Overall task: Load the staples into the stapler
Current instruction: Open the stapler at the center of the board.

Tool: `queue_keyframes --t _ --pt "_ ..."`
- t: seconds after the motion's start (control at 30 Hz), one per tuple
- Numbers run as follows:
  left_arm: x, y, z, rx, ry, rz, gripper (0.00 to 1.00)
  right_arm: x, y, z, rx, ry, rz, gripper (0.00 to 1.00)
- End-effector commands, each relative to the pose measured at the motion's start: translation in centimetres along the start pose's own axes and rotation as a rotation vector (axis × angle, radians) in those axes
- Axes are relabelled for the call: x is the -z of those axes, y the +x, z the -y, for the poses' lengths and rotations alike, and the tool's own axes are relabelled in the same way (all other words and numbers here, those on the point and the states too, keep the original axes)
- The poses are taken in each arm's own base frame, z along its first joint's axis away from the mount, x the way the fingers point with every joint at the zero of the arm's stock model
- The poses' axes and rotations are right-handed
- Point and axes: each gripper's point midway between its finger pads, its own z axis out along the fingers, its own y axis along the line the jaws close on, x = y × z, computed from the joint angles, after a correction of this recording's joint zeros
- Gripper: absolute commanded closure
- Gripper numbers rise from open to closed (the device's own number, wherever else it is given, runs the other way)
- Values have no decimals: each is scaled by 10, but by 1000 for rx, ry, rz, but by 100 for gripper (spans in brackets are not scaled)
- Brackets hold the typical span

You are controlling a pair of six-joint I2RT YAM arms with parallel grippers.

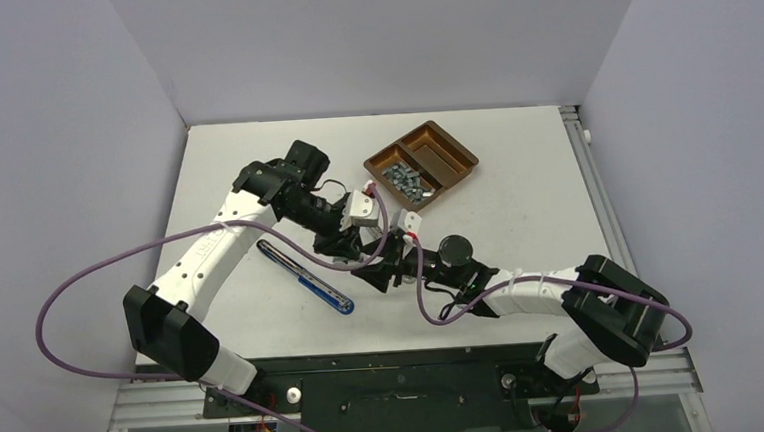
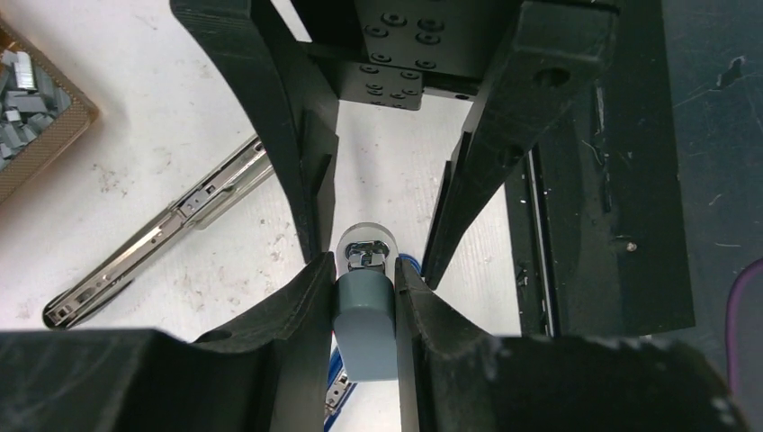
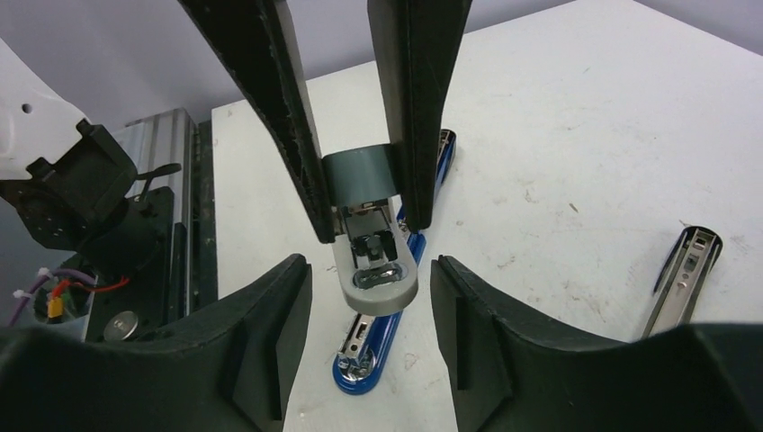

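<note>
The stapler (image 3: 371, 270) is grey and held up off the table. My left gripper (image 2: 363, 270) is shut on the stapler, and its fingers (image 3: 288, 135) come down from above in the right wrist view. My right gripper (image 3: 369, 270) is open, with a finger on each side of the stapler's nose and a gap on both sides. In the top view both grippers (image 1: 344, 240) (image 1: 378, 268) meet at the table's middle. The staples (image 1: 403, 182) (image 2: 22, 99) are a heap of small silvery-grey strips in a brown tray.
The brown tray (image 1: 454, 146) has several compartments and stands at the back right of centre. A second long stapler (image 1: 307, 278) (image 2: 153, 247) (image 3: 684, 274), blue with a silvery rail, lies opened flat just left of the grippers. Black rails run along the table's near edge.
</note>
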Motion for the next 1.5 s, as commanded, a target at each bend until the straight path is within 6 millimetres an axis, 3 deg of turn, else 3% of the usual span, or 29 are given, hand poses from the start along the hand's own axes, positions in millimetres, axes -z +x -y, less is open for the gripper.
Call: queue_keyframes --t 0.0,0.13,0.3,0.57,0.63,0.8,0.93,1.1,1.47 --pt "8 -18 26 -51 80 56 100 -6 -22 7 91 48 58 50" --pt "7 -16 40 -52 148 46 100 -2 -30 5 100 39 85 49" --pt "9 -18 46 -60 167 50 100 0 -38 -14 89 -80 98 50" --pt "9 -23 49 -76 167 61 100 1 -33 -21 41 -117 99 61" --pt "9 -26 49 -83 165 65 100 0 -33 -21 35 -116 103 68" --pt "15 -37 44 -100 127 88 100 6 -20 -14 30 -45 88 81" --pt "25 -47 36 -114 69 116 100 20 -6 4 36 84 84 91" --pt "37 -47 27 -99 11 136 100 31 1 11 47 172 90 91" --pt "56 -20 2 -9 -94 136 100 50 2 16 9 280 150 91"
